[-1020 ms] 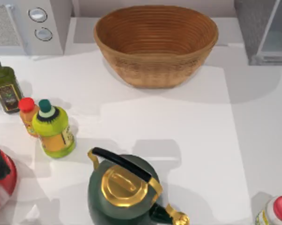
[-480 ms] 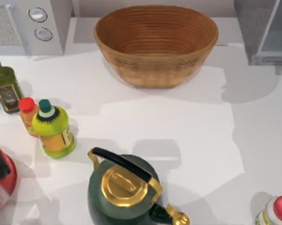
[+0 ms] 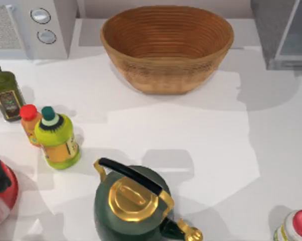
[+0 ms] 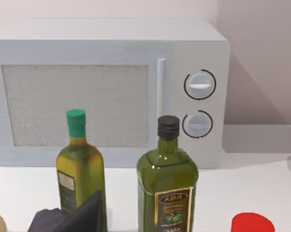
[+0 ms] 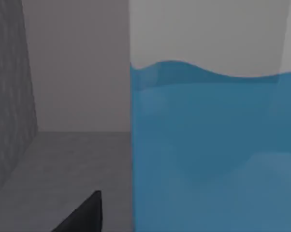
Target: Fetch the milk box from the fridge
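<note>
The milk box (image 5: 213,150) stands inside the fridge (image 3: 279,32), which sits at the far right corner of the tabletop (image 3: 191,130); seen from the right wrist camera, the box's blue side with its white wavy edge is very close, upright on the grey fridge floor with the speckled dark wall beside it. A dark finger (image 5: 85,215) of the right claw reaches in just beside the box, and whether that claw is released or clenched cannot be told. In the left wrist view a dark finger (image 4: 70,215) of the left claw sits low in front of two olive-oil bottles, one with a green cap (image 4: 80,169) and one with a black cap (image 4: 167,186), both standing before the light-grey microwave (image 4: 107,92) at the far left; that claw's state cannot be told either. From above, a wicker basket (image 3: 167,47) stands at the far middle, a yellow-green bottle (image 3: 56,138) and a small orange bottle (image 3: 29,123) touch at the left, and a dark green kettle (image 3: 136,203) with a gold lid stands near the front edge.
</note>
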You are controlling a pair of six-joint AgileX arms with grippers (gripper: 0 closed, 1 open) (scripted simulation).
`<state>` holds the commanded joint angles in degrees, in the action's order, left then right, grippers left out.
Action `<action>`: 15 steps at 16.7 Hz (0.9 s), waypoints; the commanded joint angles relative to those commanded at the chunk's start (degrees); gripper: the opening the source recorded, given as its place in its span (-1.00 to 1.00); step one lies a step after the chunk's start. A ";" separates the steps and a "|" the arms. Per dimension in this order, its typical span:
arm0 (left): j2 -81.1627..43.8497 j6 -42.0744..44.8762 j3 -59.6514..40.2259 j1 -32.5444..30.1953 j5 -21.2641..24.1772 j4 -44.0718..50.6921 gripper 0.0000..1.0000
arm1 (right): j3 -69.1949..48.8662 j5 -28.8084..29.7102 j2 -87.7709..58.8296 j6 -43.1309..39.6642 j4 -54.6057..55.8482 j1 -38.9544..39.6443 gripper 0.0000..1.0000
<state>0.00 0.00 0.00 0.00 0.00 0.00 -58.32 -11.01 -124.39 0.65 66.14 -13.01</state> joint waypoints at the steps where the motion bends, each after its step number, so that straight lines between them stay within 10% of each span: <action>1: 0.00 0.00 0.00 0.00 0.00 0.00 1.00 | -1.89 0.20 -1.01 -0.01 -0.88 0.19 1.00; 11: 0.00 0.00 0.00 0.00 0.00 0.00 1.00 | -13.00 1.46 -6.51 -0.07 -6.53 1.37 1.00; 15: 0.00 0.00 0.00 0.00 0.00 0.00 1.00 | -13.00 1.46 -6.51 -0.07 -6.53 1.37 0.40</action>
<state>0.00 0.00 0.00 0.00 0.00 0.00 -71.32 -9.55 -130.89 0.58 59.62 -11.64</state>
